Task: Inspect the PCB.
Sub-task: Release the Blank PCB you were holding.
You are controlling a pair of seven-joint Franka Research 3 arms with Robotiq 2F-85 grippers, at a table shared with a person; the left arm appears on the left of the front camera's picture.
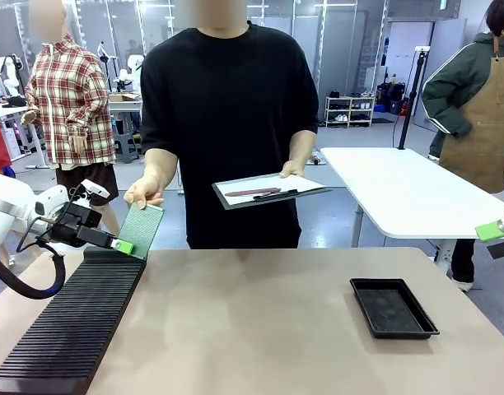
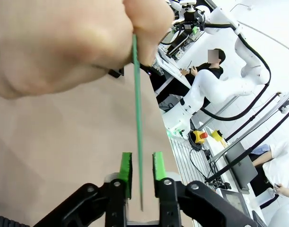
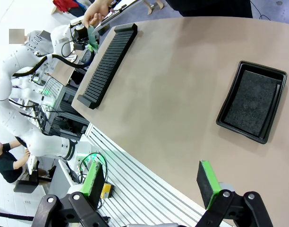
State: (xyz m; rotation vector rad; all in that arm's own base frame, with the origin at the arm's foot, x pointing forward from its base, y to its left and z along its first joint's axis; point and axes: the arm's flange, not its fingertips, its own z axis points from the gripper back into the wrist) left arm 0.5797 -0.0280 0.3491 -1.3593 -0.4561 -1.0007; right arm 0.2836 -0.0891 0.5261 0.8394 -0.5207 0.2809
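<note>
Looking across from the front, we see the person's hand (image 1: 145,191) pinching the top edge of the thin green rectangular circuit board (image 1: 143,230). It stands tilted at about nine o'clock, above the far end of the black ribbed slotted rack (image 1: 71,321). The left gripper (image 1: 120,244) sits at the board's lower corner. The person's other hand (image 1: 293,169) carries a dark clipboard with white paper (image 1: 268,191) at twelve o'clock. A shallow black plastic tray (image 1: 375,281) lies at four o'clock, and the right gripper (image 1: 495,229) hangs at three o'clock.

From the left wrist we see the board (image 2: 137,118) edge-on, running from the hand (image 2: 64,42) at eleven o'clock down towards six. It passes between the left gripper's (image 2: 142,170) green pads (image 2: 126,168) with a gap on each side, so the jaws have released it.

From the right wrist, the right gripper (image 3: 151,182) stands spread wide, grasping nothing. The tray (image 3: 262,69) is at three o'clock and the rack (image 3: 106,66) at ten on the tan table (image 3: 173,94).
</note>
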